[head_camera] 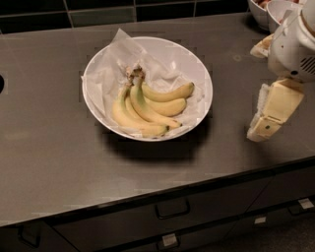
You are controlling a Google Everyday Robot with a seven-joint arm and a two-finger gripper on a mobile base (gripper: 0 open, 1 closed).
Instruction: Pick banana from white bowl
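A bunch of yellow bananas point(147, 109) lies in the large white bowl point(197, 69), on crumpled white paper, with the brownish stem pointing to the back left. The bowl stands in the middle of the dark counter. My gripper point(270, 115) hangs at the right side of the view, above the counter and well to the right of the bowl, apart from it and holding nothing.
Smaller white bowls point(268, 10) with food stand at the back right corner, behind my arm. A dark tiled wall runs along the back. The counter's front edge point(162, 194) has drawers with handles below it. A dark round opening shows at the far left edge.
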